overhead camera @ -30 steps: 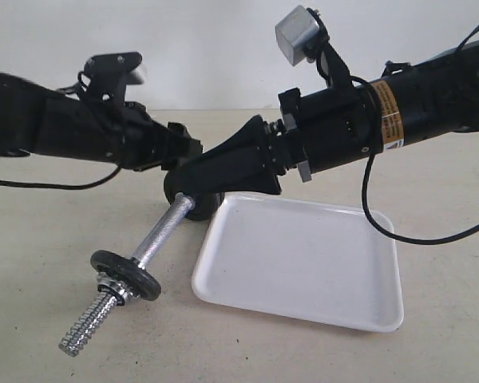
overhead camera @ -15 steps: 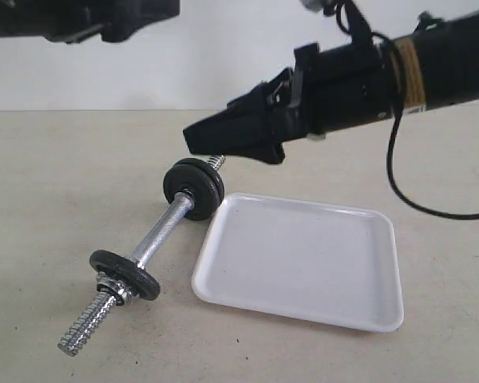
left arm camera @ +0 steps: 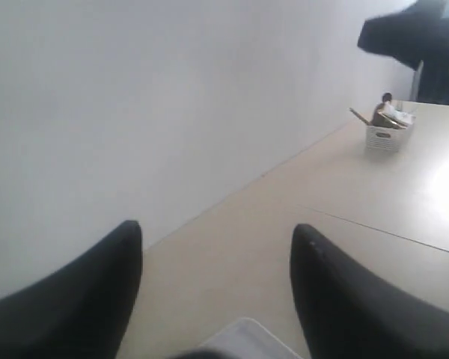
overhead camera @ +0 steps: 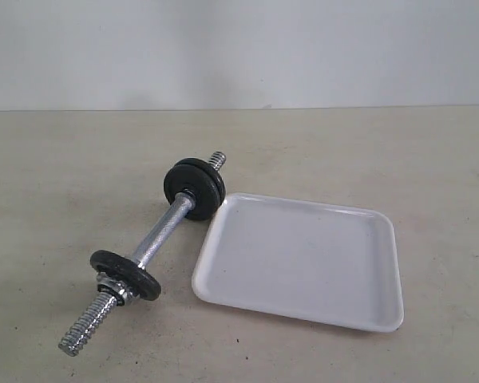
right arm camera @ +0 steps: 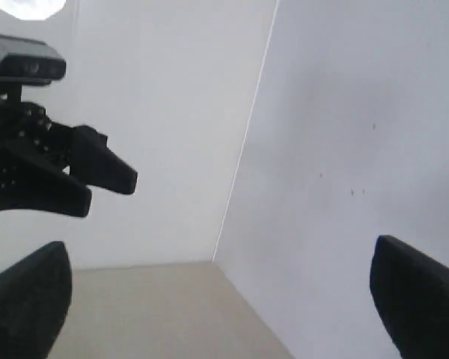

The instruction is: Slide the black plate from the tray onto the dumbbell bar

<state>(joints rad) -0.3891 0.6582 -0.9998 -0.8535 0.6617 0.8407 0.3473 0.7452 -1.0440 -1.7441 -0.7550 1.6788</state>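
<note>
The dumbbell bar [overhead camera: 161, 231] lies on the table left of the tray [overhead camera: 303, 259]. At its far end sit stacked black plates [overhead camera: 195, 186], with the threaded tip poking out behind them. Another black plate [overhead camera: 125, 274] and a chrome collar nut [overhead camera: 116, 289] sit near its front threaded end. The white tray holds nothing. Neither arm shows in the exterior view. My left gripper [left arm camera: 217, 230] is open and empty, raised above a tray corner [left arm camera: 243, 336]. My right gripper [right arm camera: 218, 247] is wide open and empty, facing a wall corner.
A small white basket [left arm camera: 385, 127] with items stands far off on the table in the left wrist view. The right arm [left arm camera: 419, 37] shows at that view's edge. The left arm and its camera [right arm camera: 52, 172] hang in the right wrist view.
Both arms, which were at the bar's far end a second ago, have lifted up and out of the exterior view. The bar, plates and tray have stayed in place.
</note>
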